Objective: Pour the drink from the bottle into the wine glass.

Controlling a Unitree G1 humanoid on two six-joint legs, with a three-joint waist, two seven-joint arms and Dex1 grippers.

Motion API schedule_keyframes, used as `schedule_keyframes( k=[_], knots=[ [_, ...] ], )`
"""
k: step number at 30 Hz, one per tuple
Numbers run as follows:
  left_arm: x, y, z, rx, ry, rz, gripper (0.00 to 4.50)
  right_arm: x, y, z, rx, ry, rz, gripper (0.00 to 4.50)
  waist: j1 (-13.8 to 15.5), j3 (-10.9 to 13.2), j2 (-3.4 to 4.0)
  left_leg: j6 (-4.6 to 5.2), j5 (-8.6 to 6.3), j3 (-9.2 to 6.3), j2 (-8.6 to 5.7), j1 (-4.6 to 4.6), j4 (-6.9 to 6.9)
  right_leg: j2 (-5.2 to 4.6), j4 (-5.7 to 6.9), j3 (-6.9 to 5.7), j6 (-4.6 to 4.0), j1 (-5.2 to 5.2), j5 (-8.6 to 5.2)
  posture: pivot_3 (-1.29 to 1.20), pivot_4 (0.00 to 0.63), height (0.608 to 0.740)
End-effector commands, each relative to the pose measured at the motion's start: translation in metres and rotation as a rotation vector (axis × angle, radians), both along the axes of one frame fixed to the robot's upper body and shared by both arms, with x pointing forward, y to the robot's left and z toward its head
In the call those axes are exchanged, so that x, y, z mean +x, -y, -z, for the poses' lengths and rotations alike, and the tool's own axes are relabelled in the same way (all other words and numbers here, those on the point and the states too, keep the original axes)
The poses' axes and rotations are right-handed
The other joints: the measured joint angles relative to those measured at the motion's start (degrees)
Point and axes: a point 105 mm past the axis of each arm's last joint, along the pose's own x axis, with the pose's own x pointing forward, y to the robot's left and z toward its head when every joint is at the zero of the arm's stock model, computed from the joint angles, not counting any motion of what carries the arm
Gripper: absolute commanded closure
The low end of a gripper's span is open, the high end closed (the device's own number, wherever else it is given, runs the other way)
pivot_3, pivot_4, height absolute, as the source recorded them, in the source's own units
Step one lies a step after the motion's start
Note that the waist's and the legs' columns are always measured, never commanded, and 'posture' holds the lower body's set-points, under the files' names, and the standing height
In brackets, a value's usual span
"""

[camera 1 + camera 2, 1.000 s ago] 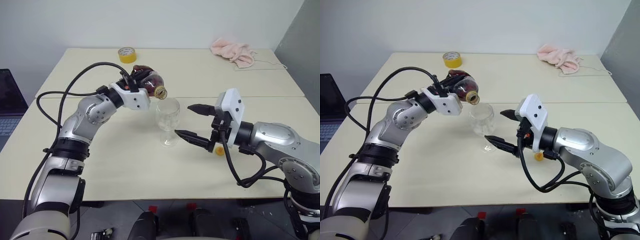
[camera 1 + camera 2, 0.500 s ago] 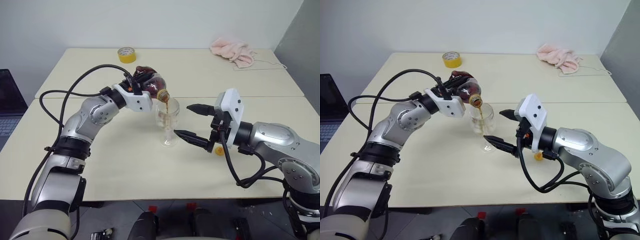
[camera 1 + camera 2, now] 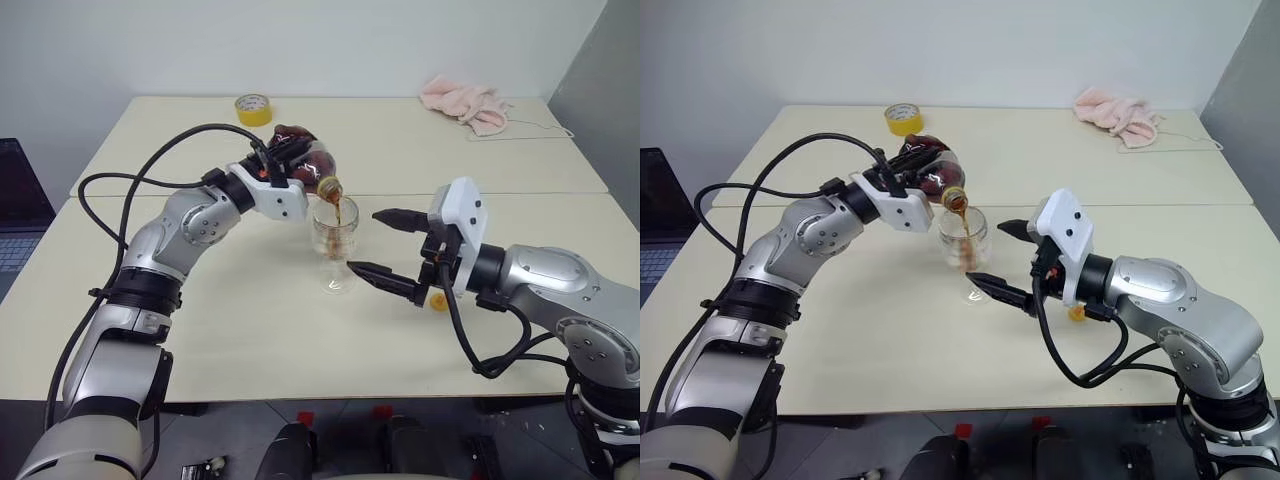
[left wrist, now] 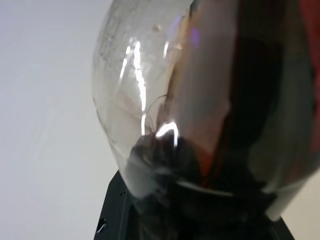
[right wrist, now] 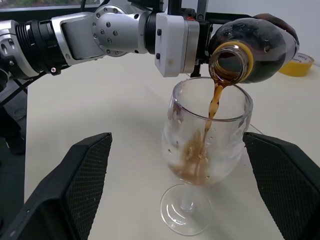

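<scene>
My left gripper (image 3: 281, 163) is shut on the bottle (image 3: 303, 164), which is tipped on its side with its open mouth just over the rim of the wine glass (image 3: 335, 238). A thin stream of the dark brown drink (image 5: 215, 102) runs from the mouth into the bowl, where a little has pooled at the bottom (image 5: 196, 169). The glass stands upright on the table. My right gripper (image 3: 365, 241) is open, one finger on each side of the glass and apart from it. In the left wrist view the bottle's bulbous base (image 4: 210, 100) sits close against the camera.
A small orange cap (image 3: 438, 300) lies on the table under my right wrist. A yellow tape roll (image 3: 254, 108) and a pink cloth (image 3: 465, 102) lie at the far edge. A laptop (image 3: 18, 215) sits off the table's left side.
The bottle has tipped a little further. A stream of drink has started to flow, and the glass, empty a second ago, now holds a little. The right gripper has not moved.
</scene>
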Motion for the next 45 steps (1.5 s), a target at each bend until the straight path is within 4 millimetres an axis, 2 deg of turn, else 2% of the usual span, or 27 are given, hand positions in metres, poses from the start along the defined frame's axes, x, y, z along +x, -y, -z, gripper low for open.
schedule_keyframes(
  k=[1,26,45],
  knots=[
    [-0.006,0.003,-0.028,-0.010,0.103,0.021,3.58,-0.008,-0.003,-0.010,0.013,0.045,-0.027,0.00,0.0,0.0,0.00,0.00,0.00,0.00,0.00,0.00,0.00,0.00,0.00,0.00,0.00,0.00,0.00,0.00,0.150,0.740],
    [-0.006,-0.001,-0.037,0.001,0.177,0.004,3.60,-0.009,-0.004,-0.009,0.013,0.038,-0.036,0.00,-0.1,0.0,0.00,0.00,0.00,0.03,0.00,-0.03,0.03,0.00,0.30,0.04,0.00,-0.18,0.00,0.00,0.150,0.740],
    [-0.001,-0.012,-0.030,-0.002,0.178,-0.025,3.60,-0.011,-0.004,-0.008,0.022,0.034,-0.042,0.00,-0.4,0.0,0.00,0.00,0.00,0.05,-0.02,-0.09,0.04,0.00,0.40,0.06,0.01,-0.28,0.00,0.00,0.150,0.740]
  ],
)
